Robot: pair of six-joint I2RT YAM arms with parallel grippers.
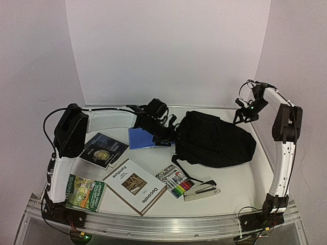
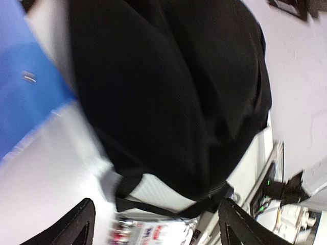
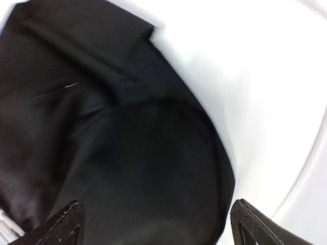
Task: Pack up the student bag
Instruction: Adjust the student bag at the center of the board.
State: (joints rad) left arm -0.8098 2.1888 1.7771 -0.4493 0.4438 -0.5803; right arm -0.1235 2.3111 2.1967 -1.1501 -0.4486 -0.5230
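Note:
The black student bag [image 1: 214, 139] lies closed on the table at centre right, a strap trailing off its front left. It fills the left wrist view [image 2: 168, 92] and the right wrist view [image 3: 117, 153]. My left gripper [image 1: 166, 137] is open and empty, just left of the bag, over a blue folder [image 1: 140, 138]. My right gripper [image 1: 245, 116] is open and empty, raised above the bag's back right end. Both pairs of fingertips stand wide apart with nothing between them.
Three books lie front left: a dark one [image 1: 102, 149], a green one [image 1: 84, 192] and a white "Decorate" one [image 1: 135, 186]. A marker pack [image 1: 176, 182] and a stapler [image 1: 202, 190] lie in front of the bag. White walls close the back and sides.

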